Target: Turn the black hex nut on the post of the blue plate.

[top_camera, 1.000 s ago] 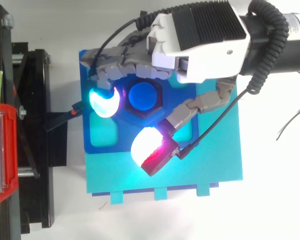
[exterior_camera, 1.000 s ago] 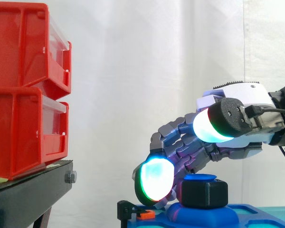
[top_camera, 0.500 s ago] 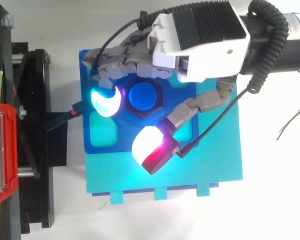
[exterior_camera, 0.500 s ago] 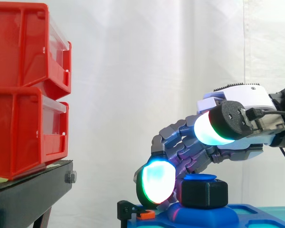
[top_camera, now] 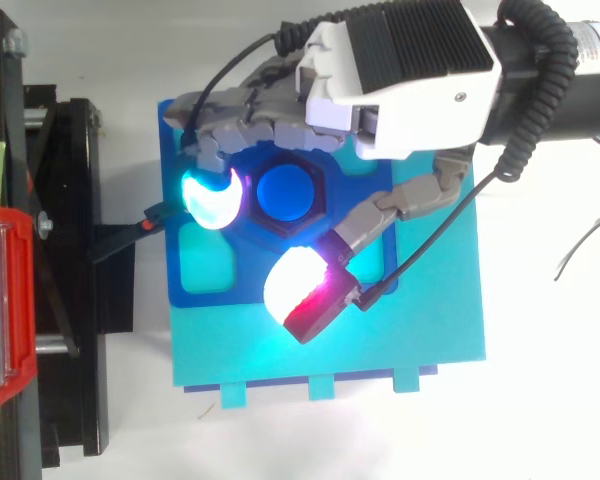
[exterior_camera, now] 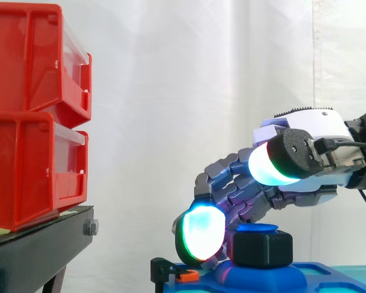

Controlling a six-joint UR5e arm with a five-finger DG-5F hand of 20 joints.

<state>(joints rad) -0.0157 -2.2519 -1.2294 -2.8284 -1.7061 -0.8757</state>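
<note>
Side and top views of the hand (top_camera: 400, 80) at the nut (exterior_camera: 262, 248). The black hex nut sits on the round blue post (top_camera: 283, 193), whose cap shows just above the nut in the side view and at its centre from above. Nut and post stand on a raised boss of the blue plate (exterior_camera: 317, 278), which spreads out beneath and around the nut.

The hand reaches over the nut from the right of the side view, its fingers curled round the nut's far and left sides. One cyan-glowing fingertip (top_camera: 212, 197) lies against the nut's left flank, at the nut's own height. The thumb (top_camera: 298, 290), its pad white and red from above, stands clear of the nut on the near side and higher than the nut.

A small black clamp with an orange tip (exterior_camera: 186, 276) sits on the plate's edge, left of the nut. Two stacked red bins (exterior_camera: 36, 116) rest on a black stand (exterior_camera: 36, 250), well to the nut's left.
</note>
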